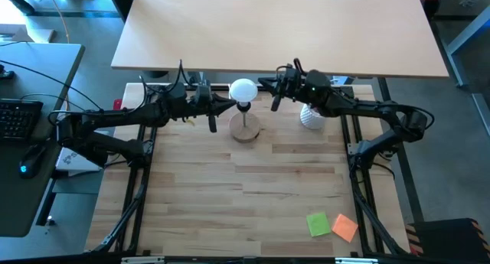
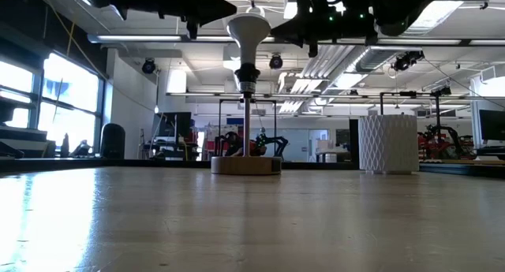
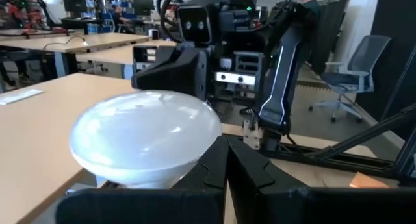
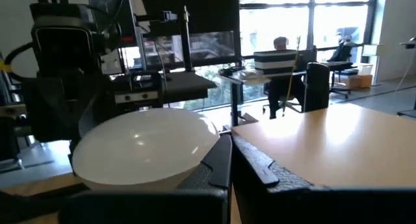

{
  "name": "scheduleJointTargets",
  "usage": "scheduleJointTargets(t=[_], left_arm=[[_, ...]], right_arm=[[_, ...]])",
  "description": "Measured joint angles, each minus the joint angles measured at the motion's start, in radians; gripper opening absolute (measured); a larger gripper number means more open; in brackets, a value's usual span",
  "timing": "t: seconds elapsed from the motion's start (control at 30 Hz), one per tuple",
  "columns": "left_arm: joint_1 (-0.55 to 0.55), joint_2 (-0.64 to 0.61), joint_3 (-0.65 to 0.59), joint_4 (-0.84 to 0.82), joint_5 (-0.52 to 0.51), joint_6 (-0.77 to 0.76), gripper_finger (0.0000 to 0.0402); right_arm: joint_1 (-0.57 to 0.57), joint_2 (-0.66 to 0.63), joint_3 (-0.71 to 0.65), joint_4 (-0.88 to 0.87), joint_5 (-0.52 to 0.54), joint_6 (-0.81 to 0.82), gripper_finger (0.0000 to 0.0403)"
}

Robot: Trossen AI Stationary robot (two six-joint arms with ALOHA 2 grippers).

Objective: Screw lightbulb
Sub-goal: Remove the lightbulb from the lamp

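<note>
Lightbulb (image 1: 243, 89) upright on lamp base (image 1: 245, 131) | left gripper (image 1: 223, 105) beside it, fingers closed, empty | right gripper (image 1: 266, 83) opposite, fingers closed

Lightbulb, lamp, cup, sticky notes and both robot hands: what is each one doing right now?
lightbulb: upright on top of the lamp's socket, no fingers around it.
wooden lamp base: standing flat on the table.
white cup: upright, partly under the right arm.
sticky notes: green and orange, lying flat near the table's front edge.
left gripper: fingers shut, just beside the bulb.
right gripper: fingers shut, on the bulb's other side.
</note>
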Motion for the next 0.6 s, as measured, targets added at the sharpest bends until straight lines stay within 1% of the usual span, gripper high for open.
scheduleJointTargets(t=[0.1,0.33,0.53,0.6], left_arm=[[0.000,0.000,0.000,0.005,-0.005,0.010,0.0000],[0.007,-0.002,0.000,-0.011,-0.053,0.033,0.0000],[0.027,-0.005,0.001,-0.051,-0.070,0.058,0.0000],[0.034,-0.006,0.002,-0.066,-0.098,0.060,0.0000]], right_arm=[[-0.011,0.000,0.000,-0.011,-0.025,0.016,0.0000],[-0.005,0.000,0.000,-0.037,-0.176,0.033,0.0000],[0.013,-0.003,0.000,-0.074,-0.241,0.043,0.0000],[0.020,-0.003,0.000,-0.083,-0.291,0.043,0.0000]])
